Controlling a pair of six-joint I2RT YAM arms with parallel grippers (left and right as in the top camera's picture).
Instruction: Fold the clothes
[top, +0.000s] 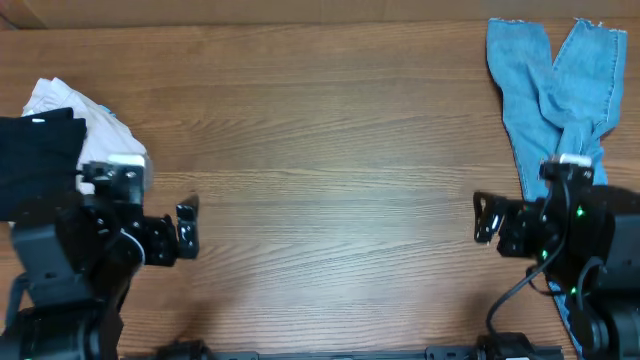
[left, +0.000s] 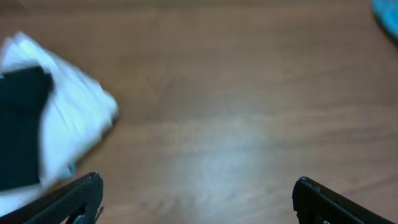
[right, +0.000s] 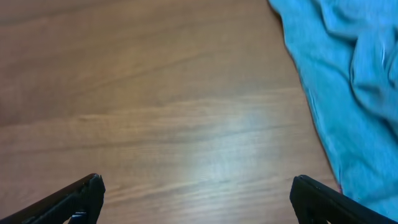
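left gripper (top: 187, 228) + right gripper (top: 484, 218) both wide, empty. Task's black garment (top: 40, 150) sits at 9 o'clock, overlapping white bundle (top: 100, 125). Risk: L pinch grabs both layers; R arm snags jeans (top: 525, 70) at 2 o'clock.

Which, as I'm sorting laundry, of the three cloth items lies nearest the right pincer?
The light blue jeans, beside the right pincer; the black garment and white bundle lie far left.

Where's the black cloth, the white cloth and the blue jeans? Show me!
black garment (top: 38, 160): overhead view, middle of its fabric.
white cloth bundle (top: 55, 97): overhead view, its upper part.
blue jeans (top: 522, 80): overhead view, on one leg.
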